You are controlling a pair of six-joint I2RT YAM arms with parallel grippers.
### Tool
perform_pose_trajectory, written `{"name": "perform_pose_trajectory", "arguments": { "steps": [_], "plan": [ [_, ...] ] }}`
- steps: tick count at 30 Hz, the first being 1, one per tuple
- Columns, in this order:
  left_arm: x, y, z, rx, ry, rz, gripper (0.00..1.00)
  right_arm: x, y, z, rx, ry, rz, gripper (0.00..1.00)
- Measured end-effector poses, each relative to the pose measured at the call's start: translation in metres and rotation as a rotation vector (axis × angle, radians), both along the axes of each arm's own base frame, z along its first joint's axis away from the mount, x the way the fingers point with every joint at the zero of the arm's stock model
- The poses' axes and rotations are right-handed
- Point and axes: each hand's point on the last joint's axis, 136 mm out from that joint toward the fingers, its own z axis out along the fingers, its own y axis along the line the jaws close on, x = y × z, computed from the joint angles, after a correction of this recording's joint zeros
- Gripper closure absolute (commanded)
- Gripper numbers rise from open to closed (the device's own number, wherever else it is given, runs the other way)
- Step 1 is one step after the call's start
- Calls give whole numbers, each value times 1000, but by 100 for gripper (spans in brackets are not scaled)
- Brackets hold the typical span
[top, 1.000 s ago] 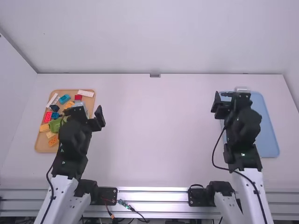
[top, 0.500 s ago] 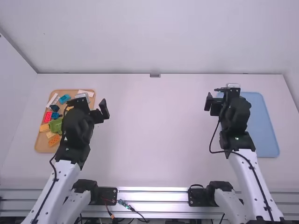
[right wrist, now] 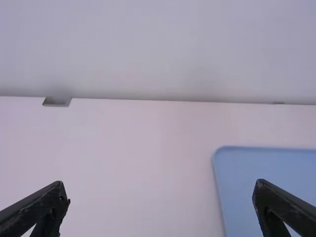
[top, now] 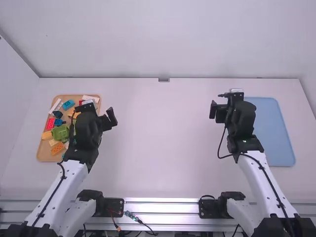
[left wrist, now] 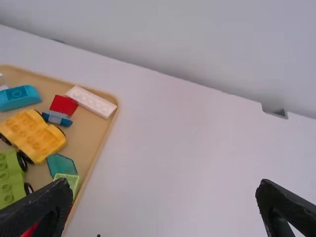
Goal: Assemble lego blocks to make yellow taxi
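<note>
Yellow wheeled plastic block (left wrist: 35, 137) lies in tan rectangular tray (top: 45, 155) — green wheeled plastic block (left wrist: 9, 177) beside it. Black left gripper (top: 96, 110) near that tray, jaws wide; black right gripper (top: 224, 100) near flat blue rectangular tray (top: 276, 136) — jaws also wide.

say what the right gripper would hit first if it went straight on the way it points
Probably the far part of the white table, beside the blue tray: the right gripper seems to point forward and down. Depth is unclear, so possibly the back wall.
</note>
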Motion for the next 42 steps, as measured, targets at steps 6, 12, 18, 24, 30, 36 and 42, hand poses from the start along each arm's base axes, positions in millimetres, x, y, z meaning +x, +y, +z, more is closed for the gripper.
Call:
{"name": "perform_pose_trajectory", "arguments": {
  "steps": [6, 12, 18, 24, 30, 36, 42],
  "plan": [
    [-2, 2, -4, -44, 44, 31, 1, 0, 4, 0, 14, 0, 16, 1],
    [11, 13, 8, -72, 136, 82, 1, 0, 4, 0, 17, 2, 20, 1],
    [35, 50, 15, -106, 280, 204, 1, -1, 5, -1, 15, 5, 23, 1],
    [52, 104, -2, -173, 432, 347, 1, -1, 5, -1, 19, 5, 24, 1],
    [76, 160, -24, -305, 579, 426, 1, -1, 6, -1, 20, 5, 27, 1],
    [88, 193, -53, -423, 684, 456, 1, -1, 6, -1, 21, 5, 27, 1],
    [87, 202, -97, -480, 801, 475, 1, -1, 6, -1, 25, 5, 26, 1]
  ]
}}
